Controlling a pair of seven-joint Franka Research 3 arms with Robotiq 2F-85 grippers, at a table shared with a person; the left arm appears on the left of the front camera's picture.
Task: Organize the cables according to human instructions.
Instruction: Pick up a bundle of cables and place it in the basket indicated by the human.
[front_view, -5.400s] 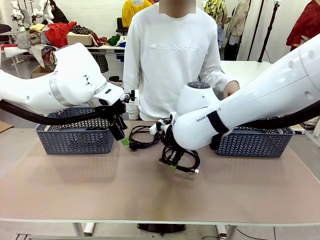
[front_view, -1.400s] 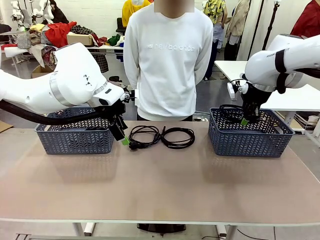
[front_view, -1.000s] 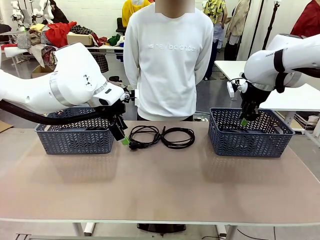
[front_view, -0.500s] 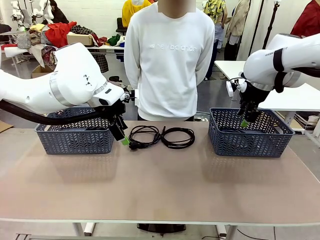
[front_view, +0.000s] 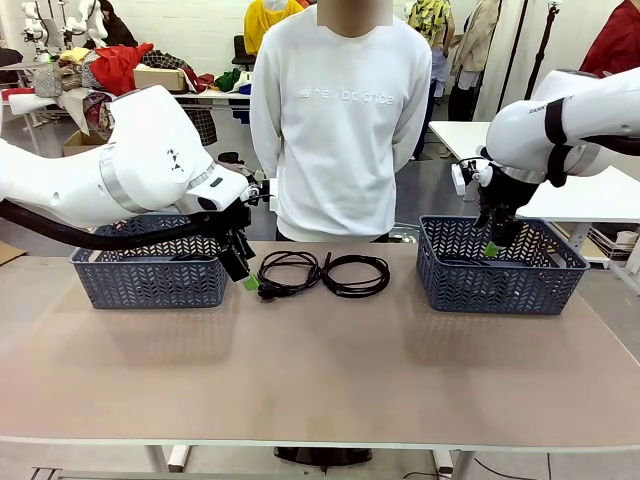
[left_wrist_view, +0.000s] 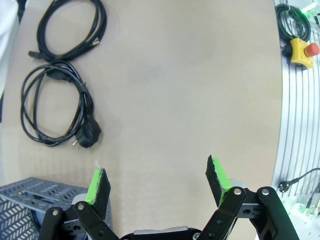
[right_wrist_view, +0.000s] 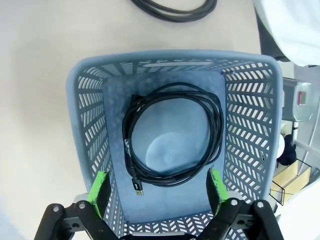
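A: Right gripper (right_wrist_view: 157, 187)?
B: Jaws wide, empty, above the right basket (right_wrist_view: 170, 54). One cable (right_wrist_view: 172, 135) lies coiled flat inside. I'd lift straight up, clear of the rim.
A: Left gripper (left_wrist_view: 157, 182)?
B: Also wide, empty, near the two cables (front_view: 325, 275) on the table (front_view: 320, 370). I'd wait for the person (front_view: 340, 120) to point before picking. Their hands are hidden, so I've no cue to read.

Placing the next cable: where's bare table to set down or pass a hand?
Near half of the table, in front of left basket, left coil, right coil, right basket. Narrow strip between right coil and right basket. Crowded: left basket to left coil, where the left jaws hang.
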